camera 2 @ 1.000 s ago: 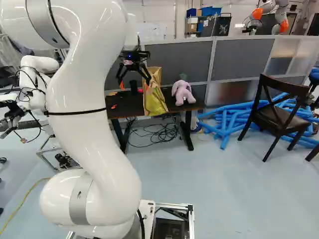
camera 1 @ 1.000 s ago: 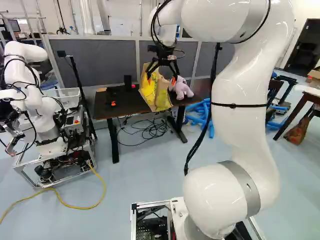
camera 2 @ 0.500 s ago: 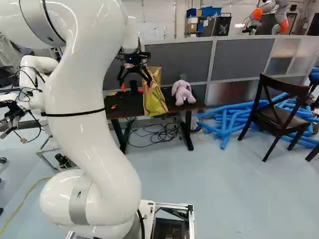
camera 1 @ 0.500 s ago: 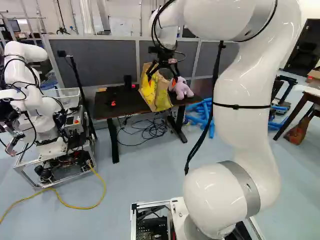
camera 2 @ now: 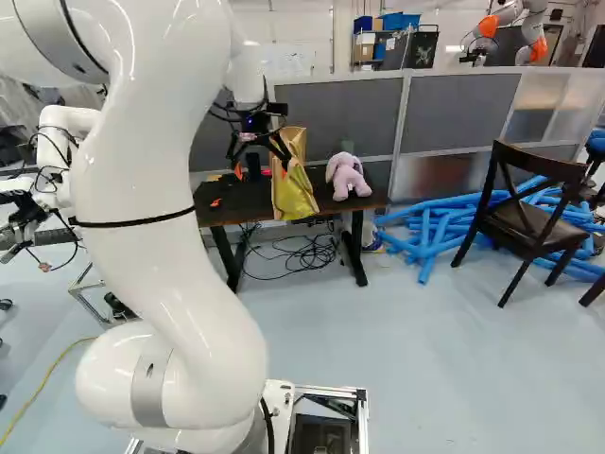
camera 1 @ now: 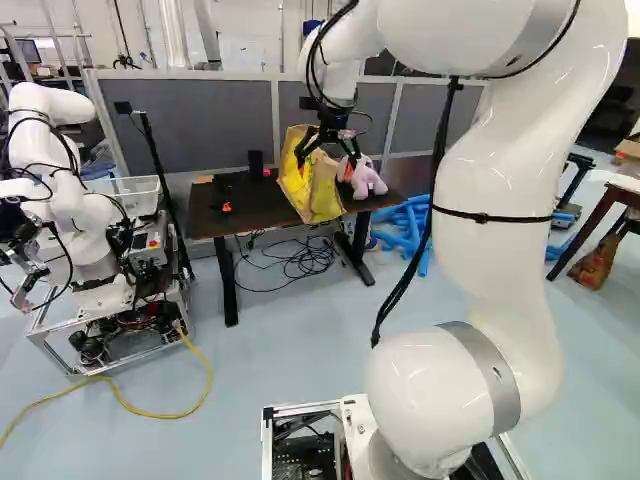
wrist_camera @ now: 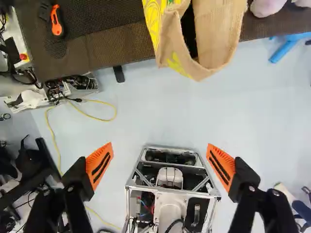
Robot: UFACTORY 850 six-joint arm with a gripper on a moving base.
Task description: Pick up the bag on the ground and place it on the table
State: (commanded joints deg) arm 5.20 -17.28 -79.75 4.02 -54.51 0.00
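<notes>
Currently, gripper (camera 2: pixel 261 169) fingers stand wide apart. In wrist view, bag (wrist_camera: pixel 216 34) lies ahead of them, apart from both orange pads, mouth open. Bag overhangs near edge of table (camera 1: pixel 262 208); probably rests on its top, though base views show the underside poorly.

The open yellow bag (camera 1: pixel 325 195) stands, perhaps slightly tilted, on the dark table (camera 1: pixel 258 208)

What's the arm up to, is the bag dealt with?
The bag is on the table, beside a pink stuffed toy. The arm's gripper is open near it, with nothing between its fingers. As things stand, nobody is holding the bag, and the placing looks done.
</notes>
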